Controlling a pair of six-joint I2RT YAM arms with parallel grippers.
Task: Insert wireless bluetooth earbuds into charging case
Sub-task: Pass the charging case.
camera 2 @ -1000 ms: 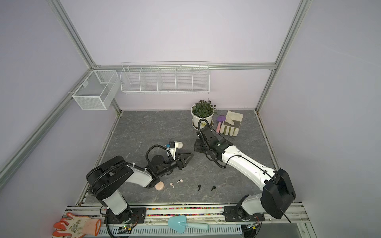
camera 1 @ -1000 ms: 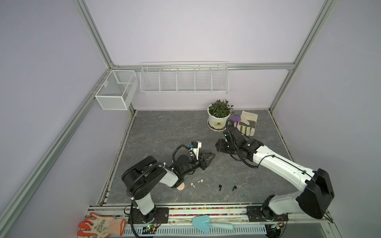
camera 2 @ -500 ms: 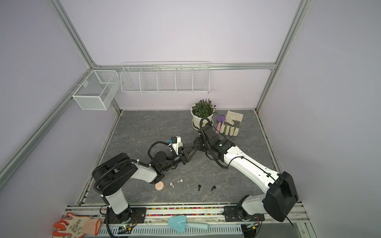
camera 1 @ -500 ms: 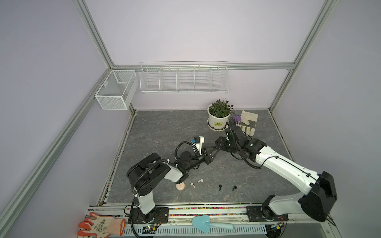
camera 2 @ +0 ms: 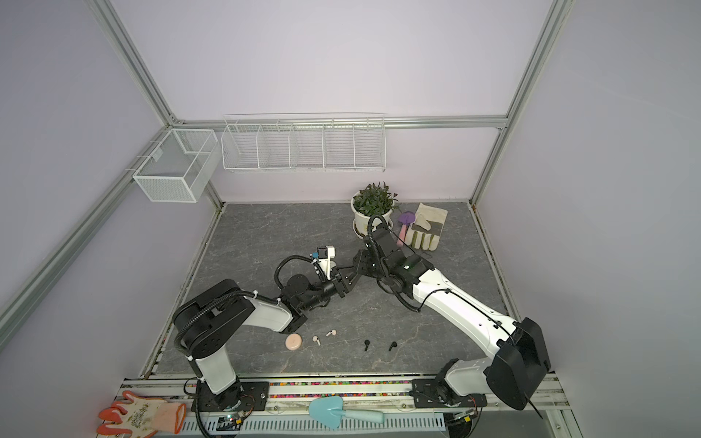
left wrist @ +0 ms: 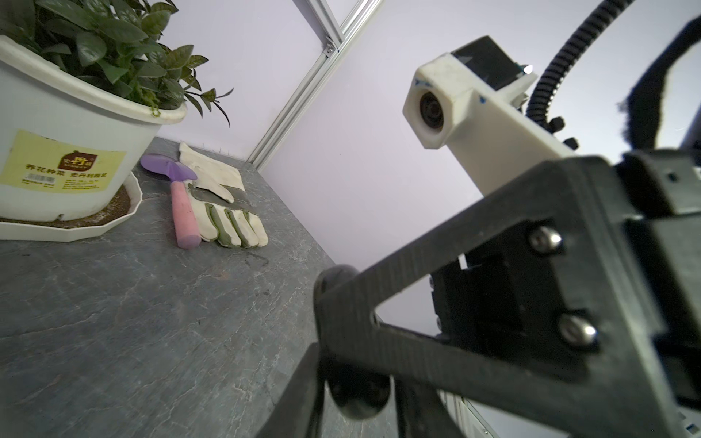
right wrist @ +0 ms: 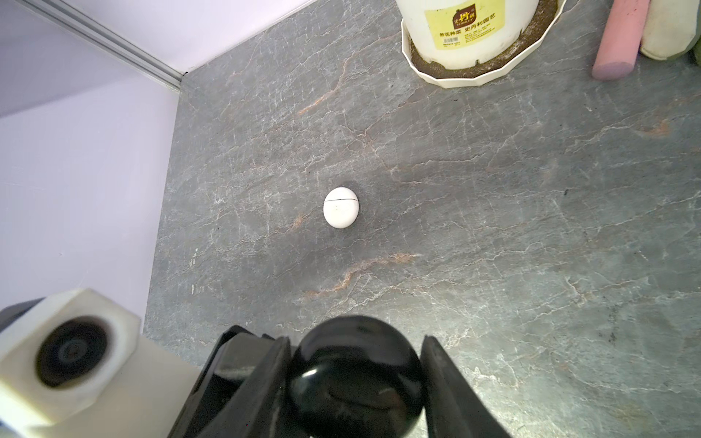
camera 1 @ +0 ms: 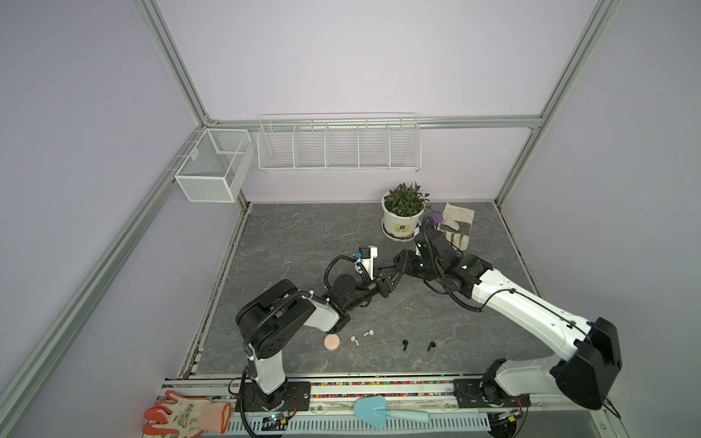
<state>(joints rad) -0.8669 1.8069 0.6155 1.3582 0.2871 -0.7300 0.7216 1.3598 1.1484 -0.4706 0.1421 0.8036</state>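
**Counter** (camera 1: 303, 235): a matte grey slab with pale stone veining, enclosed by lilac panels and aluminium rails.

**Arms:** the left arm (camera 1: 318, 314) and right arm (camera 1: 523, 311), white shells over black joints, reach from the near rail and meet at mid-counter.

**Storage:** a white wire rack (camera 1: 339, 144) in five bays hangs on the back wall. A boxy white mesh basket (camera 1: 212, 170) hangs on the side rail.

**Far corner:** a round white plastic pot (camera 1: 402, 223) of leafy greenery stands on a faceted saucer. Beside it lie a cream fabric glove (camera 1: 459, 223) and a small trowel (left wrist: 178, 193) with a purple blade and pink handle.

**Right hand** (right wrist: 354, 352): its flat black fingers clasp a glossy, round black case (right wrist: 356, 379) from both sides.

**Left hand** (camera 1: 390, 281): it is tip to tip with the right hand, and it is partly open, but whether it is closing cannot be told.

**White case** (right wrist: 340, 208): egg-shaped with its seam closed, it lies alone on bare counter beyond the held case.

**Front edge:** a flat round pink case (camera 1: 332, 342) lies here. Just beside it are two stemmed pale pink earbuds (camera 1: 353, 338). Farther toward the right arm's base are two black earbuds (camera 1: 405, 344). All four lie loose on the counter, outside any case.
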